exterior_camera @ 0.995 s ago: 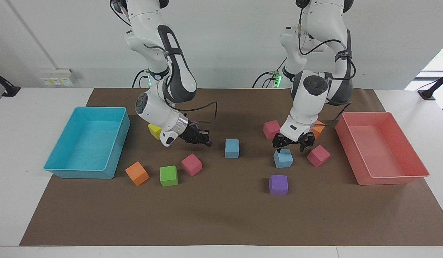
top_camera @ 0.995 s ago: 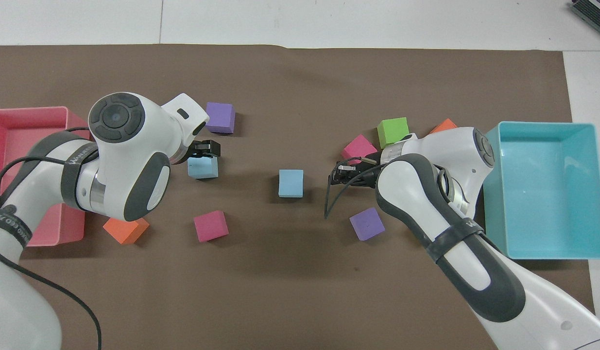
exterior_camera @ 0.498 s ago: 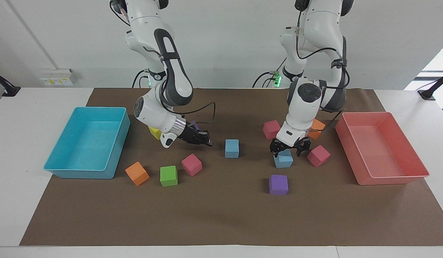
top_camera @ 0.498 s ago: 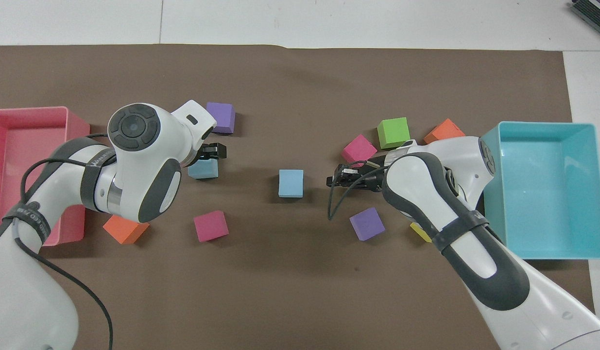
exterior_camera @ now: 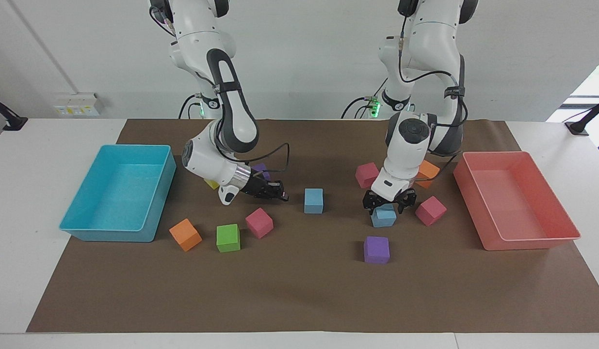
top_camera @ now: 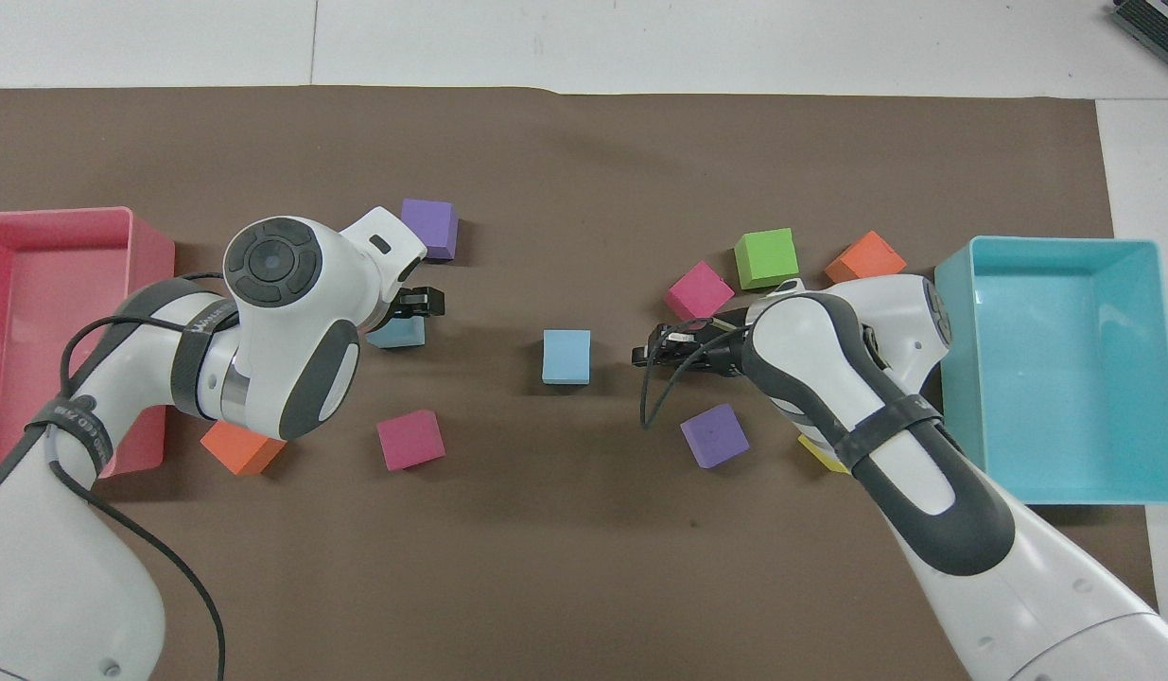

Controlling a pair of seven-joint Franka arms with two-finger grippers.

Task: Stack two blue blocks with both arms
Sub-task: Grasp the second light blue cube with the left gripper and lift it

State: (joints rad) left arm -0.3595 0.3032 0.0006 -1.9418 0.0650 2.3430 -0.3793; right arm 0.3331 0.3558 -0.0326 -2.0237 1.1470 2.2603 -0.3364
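Observation:
One blue block (exterior_camera: 313, 200) lies at the mat's middle and also shows in the overhead view (top_camera: 566, 357). The other blue block (exterior_camera: 383, 218) lies toward the left arm's end; in the overhead view (top_camera: 394, 333) it is partly covered. My left gripper (exterior_camera: 389, 202) is open, pointing down, its fingers straddling this block's top; it also shows in the overhead view (top_camera: 415, 305). My right gripper (exterior_camera: 281, 193) hangs low beside the middle block, a short gap apart, and shows in the overhead view (top_camera: 640, 353).
A teal tray (exterior_camera: 86, 228) stands at the right arm's end, a pink tray (exterior_camera: 527, 240) at the left arm's end. A pink cube (exterior_camera: 430, 210) and a purple cube (exterior_camera: 376, 249) lie close to the left gripper. Pink (exterior_camera: 259, 222) and green (exterior_camera: 228, 237) cubes lie near the right gripper.
My left gripper has come down over its blue block, fingers now around its top. My right gripper has dropped slightly and edged toward the middle block. The blocks have not moved.

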